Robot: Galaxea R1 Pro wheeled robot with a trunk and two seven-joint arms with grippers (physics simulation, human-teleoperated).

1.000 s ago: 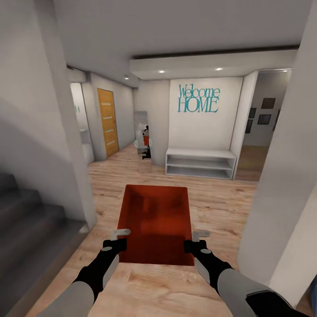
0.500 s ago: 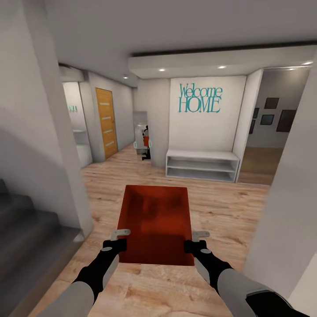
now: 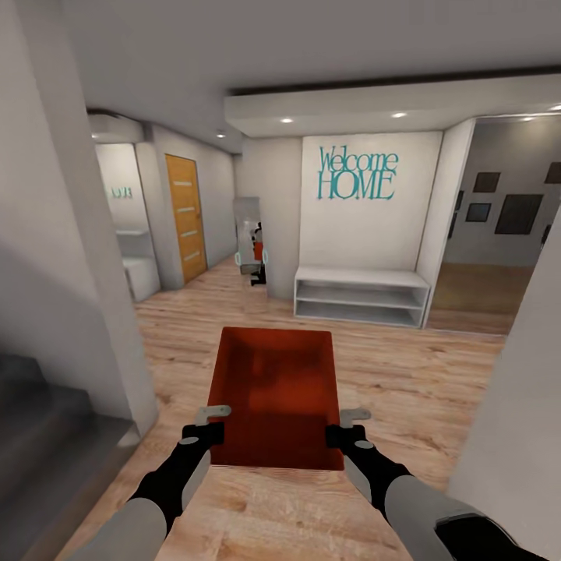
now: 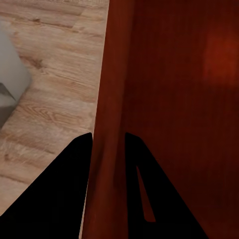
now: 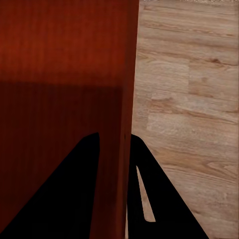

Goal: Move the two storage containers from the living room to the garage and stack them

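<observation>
I carry one orange-red storage container (image 3: 275, 393) in front of me above the light wood-plank floor (image 3: 405, 389). My left gripper (image 3: 209, 425) is shut on its left wall near the close corner. At the opposite side my right gripper (image 3: 348, 427) is shut on the right wall. The left wrist view has the thin red wall (image 4: 107, 149) pinched between the dark fingers (image 4: 74, 174). The right wrist view has the other wall (image 5: 117, 164) pinched between its fingers (image 5: 82, 169), with the ribbed inside of the container (image 5: 59, 59) beyond.
A grey wall (image 3: 70, 257) and dark stairs (image 3: 39, 436) stand close at the left, a white wall (image 3: 522, 436) close at the right. Ahead are a white low shelf (image 3: 360, 294) under a "Welcome HOME" sign (image 3: 357, 174), a narrow mirror (image 3: 249, 241) and an orange door (image 3: 185, 214).
The whole view has shifted as I roll forward into the hall; the walls at both sides have slid outward. The container and both grippers hold the same pose.
</observation>
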